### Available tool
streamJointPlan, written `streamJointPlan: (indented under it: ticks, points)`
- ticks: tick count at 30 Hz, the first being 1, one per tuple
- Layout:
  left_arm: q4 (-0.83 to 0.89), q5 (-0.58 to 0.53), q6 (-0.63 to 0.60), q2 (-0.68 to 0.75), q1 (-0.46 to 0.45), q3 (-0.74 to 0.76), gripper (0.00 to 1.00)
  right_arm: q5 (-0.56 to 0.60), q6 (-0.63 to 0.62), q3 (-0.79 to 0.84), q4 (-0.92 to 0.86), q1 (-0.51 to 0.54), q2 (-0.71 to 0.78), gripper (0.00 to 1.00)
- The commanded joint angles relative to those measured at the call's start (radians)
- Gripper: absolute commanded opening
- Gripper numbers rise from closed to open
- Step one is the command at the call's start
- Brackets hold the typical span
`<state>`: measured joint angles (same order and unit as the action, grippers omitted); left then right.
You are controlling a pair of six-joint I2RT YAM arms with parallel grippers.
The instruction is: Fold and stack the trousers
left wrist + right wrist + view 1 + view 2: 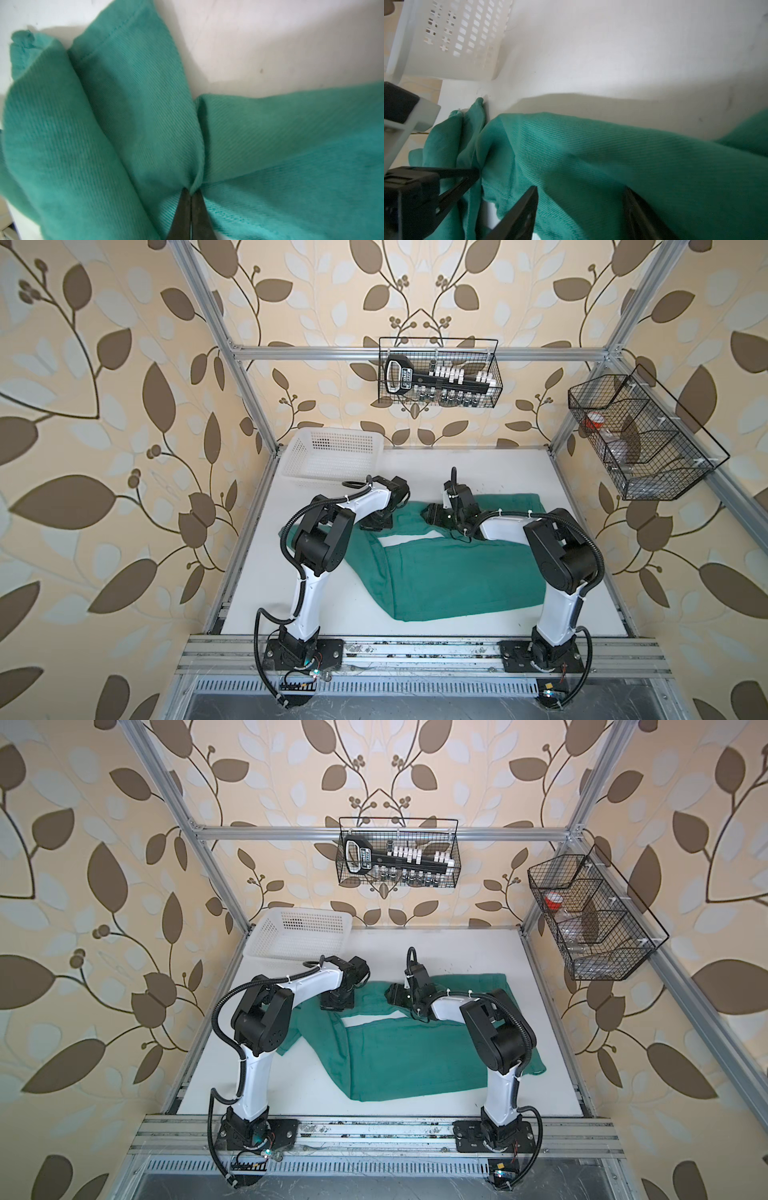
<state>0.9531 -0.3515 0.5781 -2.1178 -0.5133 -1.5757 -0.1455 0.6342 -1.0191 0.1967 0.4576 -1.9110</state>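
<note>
The trousers are seen spread on the white surface, in the middle between the two arms, in both top views. A whitish strip of the surface shows through a gap in the cloth near their far edge. The left tool is pressed together, and a raised fold of the green cloth is pinched at its tips. The right tool is held spread, with a ridge of cloth lying between its fingers; whether that cloth is gripped cannot be told. A white basket is set in the far left corner of the surface, apart from the trousers.
</note>
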Motion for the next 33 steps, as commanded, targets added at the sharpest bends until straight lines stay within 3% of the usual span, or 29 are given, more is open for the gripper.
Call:
streamJointPlan:
  ticks: [1, 11, 19, 26, 31, 33]
  points:
    - [0.057, -0.039, -0.008, 0.038, -0.006, -0.036, 0.00, 0.065, -0.004, -0.027, -0.053, 0.004, -0.029, 0.66]
    - [0.117, -0.037, -0.016, 0.256, 0.001, 0.008, 0.00, 0.174, 0.037, -0.083, -0.146, -0.016, -0.068, 0.66]
    - [0.224, -0.109, 0.020, 0.544, 0.048, 0.158, 0.00, 0.263, 0.063, -0.111, -0.196, -0.054, -0.100, 0.66]
    - [0.177, -0.106, 0.074, 0.841, 0.258, 0.469, 0.00, 0.284, 0.090, -0.118, -0.197, -0.091, -0.097, 0.66]
    - [0.076, 0.048, 0.116, 0.967, 0.454, 0.674, 0.00, 0.292, 0.094, -0.126, -0.200, -0.109, -0.094, 0.66]
    - [0.064, 0.051, 0.161, 1.017, 0.495, 0.736, 0.00, 0.299, 0.094, -0.124, -0.199, -0.114, -0.088, 0.66]
